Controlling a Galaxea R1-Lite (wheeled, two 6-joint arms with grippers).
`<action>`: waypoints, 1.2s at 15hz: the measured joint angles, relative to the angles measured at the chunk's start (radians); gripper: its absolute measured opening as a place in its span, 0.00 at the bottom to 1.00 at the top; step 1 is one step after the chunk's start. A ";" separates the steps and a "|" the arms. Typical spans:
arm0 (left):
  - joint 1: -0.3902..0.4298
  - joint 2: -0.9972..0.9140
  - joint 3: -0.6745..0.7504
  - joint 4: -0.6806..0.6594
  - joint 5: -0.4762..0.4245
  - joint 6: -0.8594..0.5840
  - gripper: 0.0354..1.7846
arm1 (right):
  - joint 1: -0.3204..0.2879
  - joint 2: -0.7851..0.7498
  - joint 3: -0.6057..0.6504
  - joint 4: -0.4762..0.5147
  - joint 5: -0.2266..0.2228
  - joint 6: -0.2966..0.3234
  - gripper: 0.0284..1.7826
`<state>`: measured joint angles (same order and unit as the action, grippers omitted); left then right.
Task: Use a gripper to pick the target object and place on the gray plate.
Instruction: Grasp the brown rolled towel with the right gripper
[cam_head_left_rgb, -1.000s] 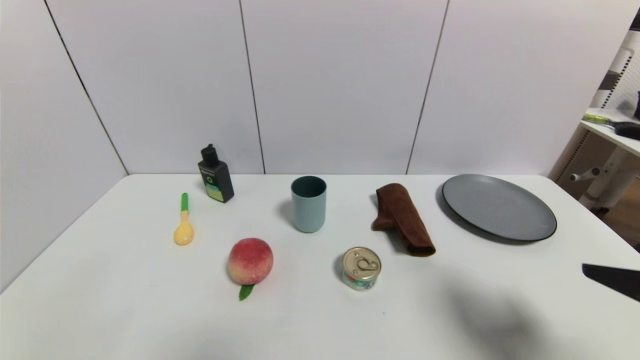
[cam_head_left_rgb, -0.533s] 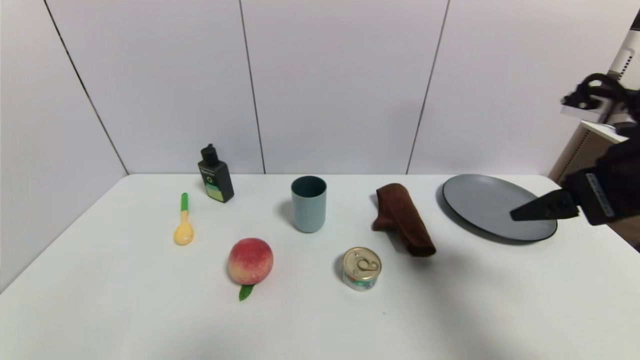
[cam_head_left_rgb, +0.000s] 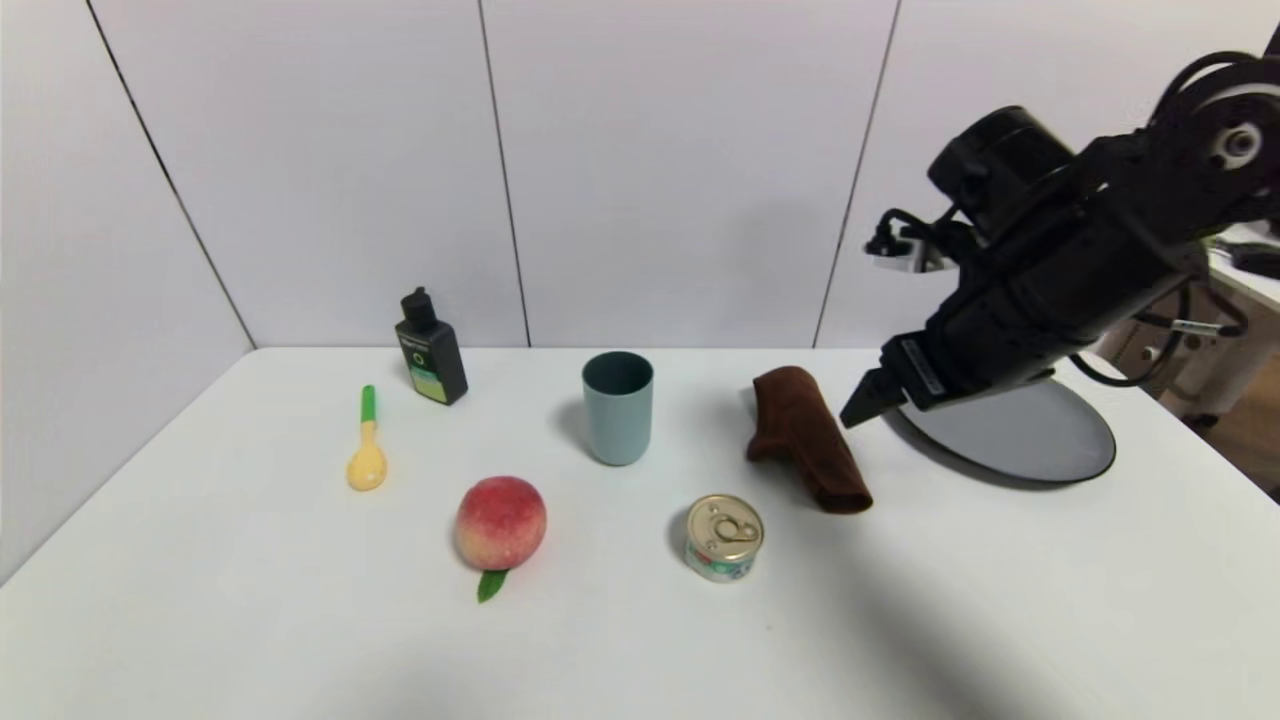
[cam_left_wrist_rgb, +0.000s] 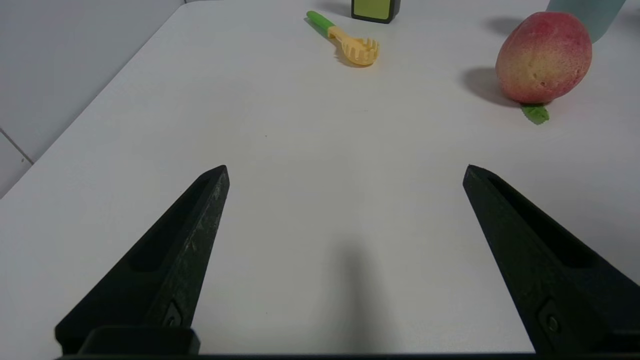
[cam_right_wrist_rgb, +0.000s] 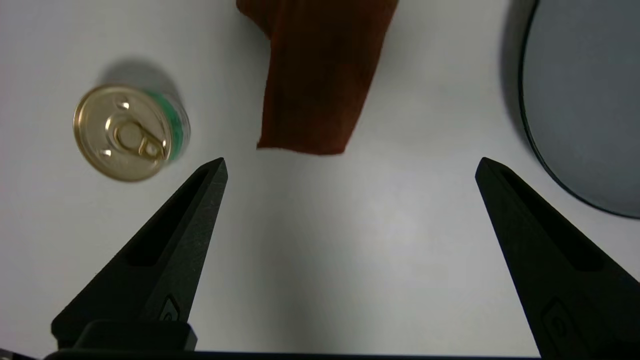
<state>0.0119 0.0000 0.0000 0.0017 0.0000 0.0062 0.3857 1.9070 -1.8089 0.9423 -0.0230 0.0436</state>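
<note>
Beside the gray plate (cam_head_left_rgb: 1040, 445) on the table (cam_head_left_rgb: 250, 620), from the head camera, I see the brown cloth (cam_head_left_rgb: 805, 438) lying untouched, so nothing is picked yet. My right hand (cam_head_left_rgb: 862, 408) hovers between cloth and plate. The plate is bare; I can't see into the cup (cam_head_left_rgb: 617, 407).

My left hand (cam_left_wrist_rgb: 345, 172) is parked, spread wide, well away from the plate.

My right hand (cam_right_wrist_rgb: 350, 167) is spread wide above the table, the cloth (cam_right_wrist_rgb: 317, 75) just ahead, the plate (cam_right_wrist_rgb: 585, 100) and a tin can (cam_right_wrist_rgb: 131, 132) to either side.
</note>
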 joint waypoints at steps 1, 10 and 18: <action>0.000 0.000 0.000 0.000 0.000 0.000 0.94 | 0.002 0.044 -0.036 -0.005 0.000 0.010 0.96; 0.000 0.000 0.000 0.000 0.000 0.000 0.94 | 0.020 0.312 -0.134 -0.182 -0.153 0.233 0.96; 0.000 0.000 0.000 0.000 0.000 0.000 0.94 | 0.016 0.367 -0.135 -0.183 -0.157 0.234 0.96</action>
<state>0.0119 0.0000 0.0000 0.0017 0.0000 0.0057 0.4017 2.2736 -1.9436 0.7596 -0.1802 0.2779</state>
